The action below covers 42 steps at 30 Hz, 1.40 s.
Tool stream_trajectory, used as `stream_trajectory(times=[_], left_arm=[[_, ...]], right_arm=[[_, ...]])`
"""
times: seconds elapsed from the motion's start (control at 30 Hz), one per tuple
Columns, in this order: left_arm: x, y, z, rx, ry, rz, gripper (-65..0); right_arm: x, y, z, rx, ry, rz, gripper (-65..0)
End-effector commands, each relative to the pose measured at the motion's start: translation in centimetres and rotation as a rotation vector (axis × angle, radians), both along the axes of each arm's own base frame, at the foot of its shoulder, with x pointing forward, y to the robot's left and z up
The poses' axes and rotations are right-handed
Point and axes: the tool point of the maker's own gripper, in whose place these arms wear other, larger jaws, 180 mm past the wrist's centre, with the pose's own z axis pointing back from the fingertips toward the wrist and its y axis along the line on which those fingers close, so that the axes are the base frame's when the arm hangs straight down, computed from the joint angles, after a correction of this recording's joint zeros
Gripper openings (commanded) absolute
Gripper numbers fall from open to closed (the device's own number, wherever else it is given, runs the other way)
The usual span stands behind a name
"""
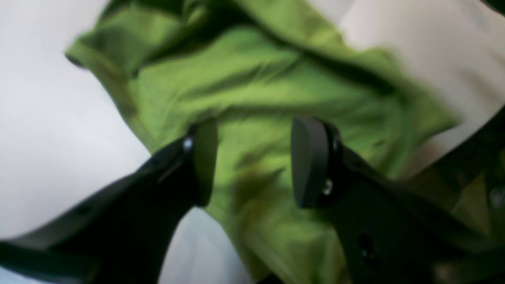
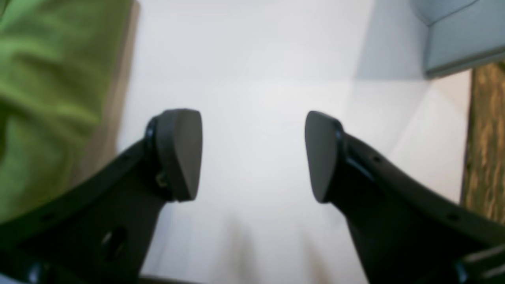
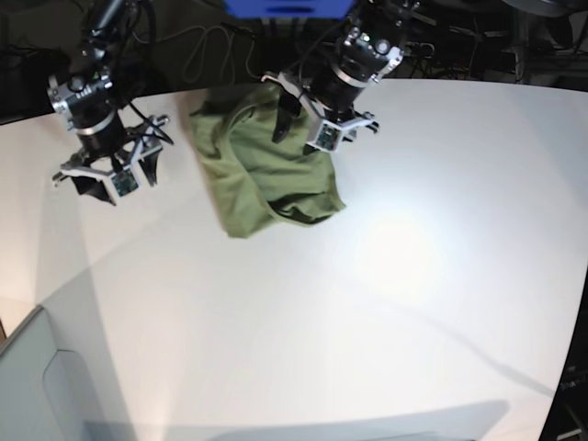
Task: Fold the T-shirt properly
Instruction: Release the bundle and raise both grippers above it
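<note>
The green T-shirt (image 3: 262,165) lies crumpled in a heap on the white table (image 3: 413,276), near its far edge. My left gripper (image 3: 303,124) hovers over the shirt's far right part. In the left wrist view its jaws (image 1: 254,161) are open, with wrinkled green cloth (image 1: 252,90) below them and nothing held. My right gripper (image 3: 115,179) is to the left of the shirt, above bare table. In the right wrist view it (image 2: 252,156) is open and empty, with the shirt's edge (image 2: 47,90) at the left.
A grey box corner (image 3: 37,377) sits at the table's near left; it also shows in the right wrist view (image 2: 457,39). Cables and a blue object (image 3: 289,7) lie behind the table's far edge. A wooden strip (image 2: 485,142) shows past the table edge.
</note>
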Motion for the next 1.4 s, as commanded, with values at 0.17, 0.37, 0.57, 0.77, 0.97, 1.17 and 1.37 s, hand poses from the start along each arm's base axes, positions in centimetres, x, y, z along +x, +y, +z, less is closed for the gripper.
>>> stream_trajectory(times=[0.17, 0.37, 0.57, 0.77, 0.97, 1.17, 1.37], left_arm=[[1.5, 0.1, -1.7, 0.021, 0.001, -0.009, -35.7], [2.8, 1.7, -3.9, 0.092, 0.018, -0.023, -35.7], [4.6, 2.3, -4.6, 0.118, 0.011, -0.021, -35.7], [5.6, 1.8, -2.2, 0.095, -0.051, -0.022, -35.9], [3.9, 0.6, 4.0, 0.010, -0.162, -0.017, -35.9], [0.4, 1.5, 5.3, -0.006, -0.138, -0.012, -35.9], [-2.3, 1.6, 3.8, 0.002, -0.062, -0.033, -35.6]], right_arm=[[0.4, 1.2, 1.0, 0.038, -0.048, 0.018, -25.8], [0.4, 0.8, 1.0, 0.028, -0.046, 0.015, -25.8], [0.3, 0.7, 0.9, 0.025, -0.042, 0.013, -25.8], [0.4, 0.7, 1.0, 0.025, -0.044, 0.013, -25.8], [0.2, -0.8, 1.1, 0.008, -0.047, -0.027, -25.8], [0.1, -2.3, 1.4, -0.009, -0.053, -0.070, -25.7], [-0.2, -2.6, 1.3, -0.012, -0.048, -0.077, -25.7]])
